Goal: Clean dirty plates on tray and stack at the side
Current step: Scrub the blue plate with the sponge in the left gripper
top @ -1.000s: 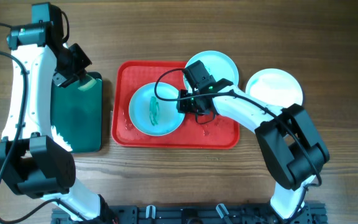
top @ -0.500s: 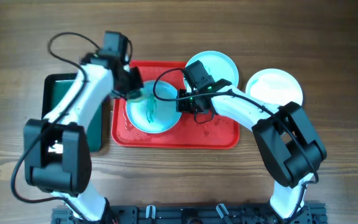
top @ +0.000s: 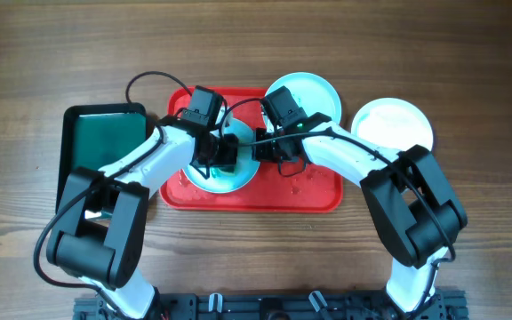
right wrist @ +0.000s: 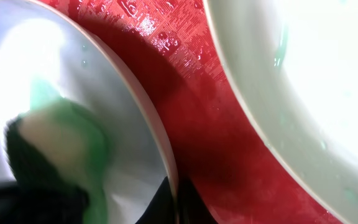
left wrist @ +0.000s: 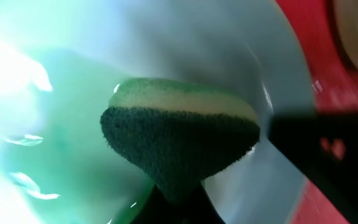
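A pale aqua plate (top: 238, 174) lies in the red tray (top: 318, 191). My left gripper (top: 223, 153) is shut on a green and yellow sponge (left wrist: 179, 134) and presses it on this plate (left wrist: 61, 93). My right gripper (top: 268, 148) is shut on the plate's right rim (right wrist: 160, 155); the sponge (right wrist: 48, 149) shows there too. A second aqua plate (top: 314, 93) with green marks leans on the tray's far right corner and shows in the right wrist view (right wrist: 309, 74). A white plate (top: 394, 124) lies on the table right of the tray.
A dark green tray with a black rim (top: 96, 147) lies left of the red tray. Water drops sit on the red tray floor (right wrist: 166, 43). Black cables loop above both wrists.
My left arm swung from over the dark green tray to the aqua plate with the sponge. The green smear still shows beside the sponge. My right gripper has stayed on the rim.
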